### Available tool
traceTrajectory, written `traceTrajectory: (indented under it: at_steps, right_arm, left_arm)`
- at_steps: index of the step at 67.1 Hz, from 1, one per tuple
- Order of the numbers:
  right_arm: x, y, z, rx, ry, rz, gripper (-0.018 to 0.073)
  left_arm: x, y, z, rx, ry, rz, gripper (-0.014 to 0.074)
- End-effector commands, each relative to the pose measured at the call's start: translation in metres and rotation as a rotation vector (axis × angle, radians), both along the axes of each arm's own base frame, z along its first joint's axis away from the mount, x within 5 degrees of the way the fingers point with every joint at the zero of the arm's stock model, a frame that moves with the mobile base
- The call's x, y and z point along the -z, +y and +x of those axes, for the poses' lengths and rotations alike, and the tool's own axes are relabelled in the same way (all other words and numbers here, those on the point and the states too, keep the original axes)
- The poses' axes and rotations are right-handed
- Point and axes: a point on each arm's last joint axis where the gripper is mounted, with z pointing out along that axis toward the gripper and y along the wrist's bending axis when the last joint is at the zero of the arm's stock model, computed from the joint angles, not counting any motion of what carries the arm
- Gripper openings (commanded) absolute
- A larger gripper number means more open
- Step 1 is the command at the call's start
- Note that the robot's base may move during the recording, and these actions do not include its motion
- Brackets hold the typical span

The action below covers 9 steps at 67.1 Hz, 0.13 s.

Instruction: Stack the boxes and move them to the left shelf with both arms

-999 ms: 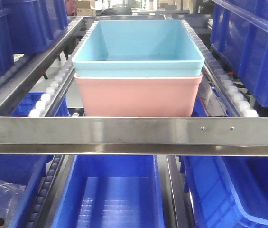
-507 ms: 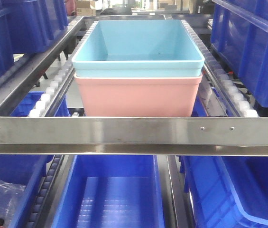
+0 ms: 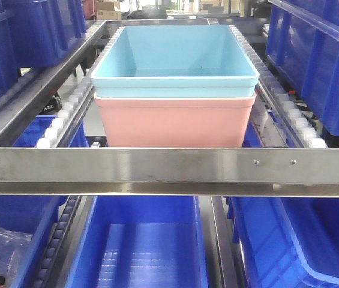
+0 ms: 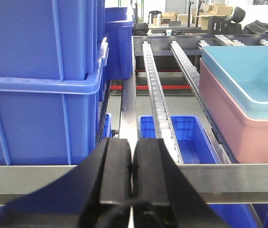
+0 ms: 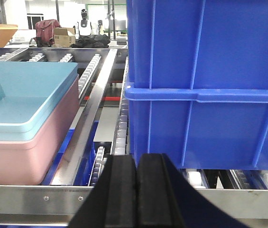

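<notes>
Left gripper (image 4: 132, 166) and right gripper (image 5: 136, 185) both closed, holding nothing.

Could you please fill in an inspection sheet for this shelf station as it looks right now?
Surface: steel shelf with roller rails, front bar intact.
Job's things: blue tub nested in pink tub, sitting between the rails.
Clutter: clear plastic bag in a lower bin.
Grippers: left gripper and right gripper both shut, empty, short of the front bar.
Cables: nothing seen.
Surroundings: large dark blue bins on both sides and below.
</notes>
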Motion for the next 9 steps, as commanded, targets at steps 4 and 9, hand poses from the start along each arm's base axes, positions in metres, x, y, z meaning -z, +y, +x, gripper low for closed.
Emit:
traceTrajectory:
  at_steps: [4,9]
  right_arm:
    - [-0.0078,0.0003,-0.0016,0.001,-0.092,-0.009,0.0049]
    - [-0.0078,0.0003,-0.0016,0.001,-0.092,-0.009,0.0049]
  left_arm:
    - [-0.0001,0.0004,-0.0010,-0.002,-0.070,-0.019,-0.0003]
    - [-0.0001,0.0004,-0.0010,-0.002,-0.070,-0.019,-0.0003]
